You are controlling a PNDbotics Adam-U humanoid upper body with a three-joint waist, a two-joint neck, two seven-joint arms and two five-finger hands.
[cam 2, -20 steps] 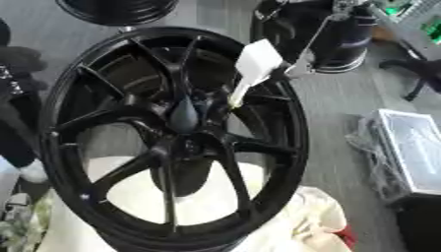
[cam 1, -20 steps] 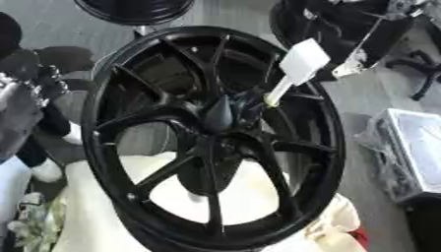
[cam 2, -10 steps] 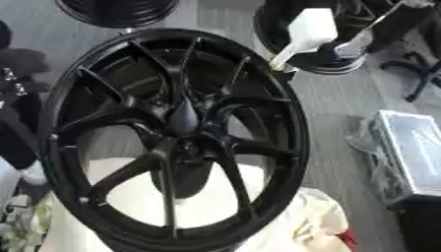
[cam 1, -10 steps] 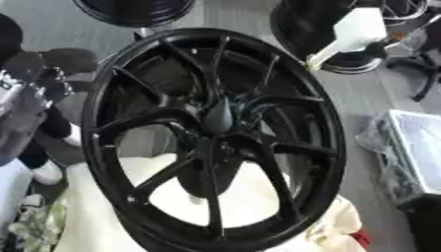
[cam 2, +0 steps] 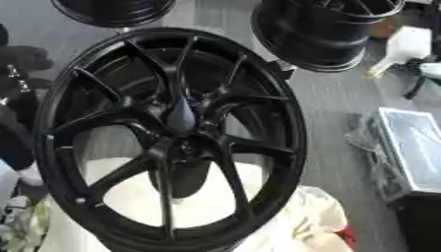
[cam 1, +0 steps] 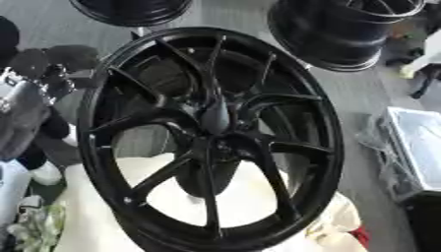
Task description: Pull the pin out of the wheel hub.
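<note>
While the black wheel (cam 1: 112,113) leans tilted on a pale cushion (cam 1: 95,206), its wheel hub (cam 1: 215,117) sits dead centre: a pointed, glossy cone cap with thin paired spokes fanning out to the rim. Finish is satin black, and the barrel behind the spokes is deep and dark.

Pin (cam 2: 403,47) is out of the hub, well apart from it at upper right, over the grey floor. It has a white blocky body that tapers to a slim yellowish tip pointing down-left. Looks like plastic, matte. What carries it I can't make out.

Left hand (cam 1: 47,64) shows at the left edge, just beside the rim's upper-left arc: dark rounded shapes with silver joints below. It is too blurred to tell whether it is spread or curled, or whether it touches the rim.

Around it:
- second wheel (cam 2: 319,29) at top right, lying flat, same black finish
- third wheel (cam 1: 129,10) at top left, cut off by the frame
- clear plastic bin (cam 2: 413,147) at right, with crinkled film along its near side
- cream cloth (cam 2: 310,216) bunched at lower right against the rim, with a red scrap beside it
</note>
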